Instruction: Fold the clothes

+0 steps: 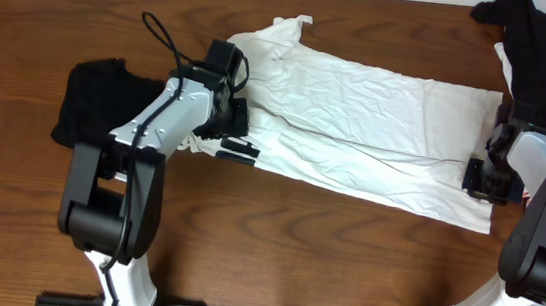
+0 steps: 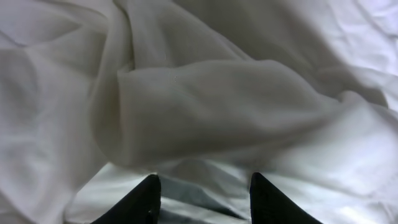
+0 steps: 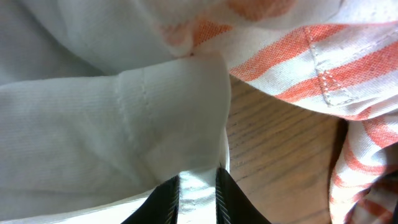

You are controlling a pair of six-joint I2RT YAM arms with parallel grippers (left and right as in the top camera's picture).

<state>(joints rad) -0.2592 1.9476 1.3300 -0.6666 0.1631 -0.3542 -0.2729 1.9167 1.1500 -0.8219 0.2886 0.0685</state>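
The white shirt lies spread and wrinkled across the middle of the table. At the shirt's left end my left gripper is low over the cloth. In the left wrist view the left gripper is open, its two black fingers apart over loose folds of the white shirt. At the shirt's right edge sits my right gripper. In the right wrist view the right gripper is slightly open over the white shirt's hem.
A black garment lies bunched at the left, under the left arm. At the back right another black garment is piled over a red-striped one. Bare wooden table shows beside the right gripper.
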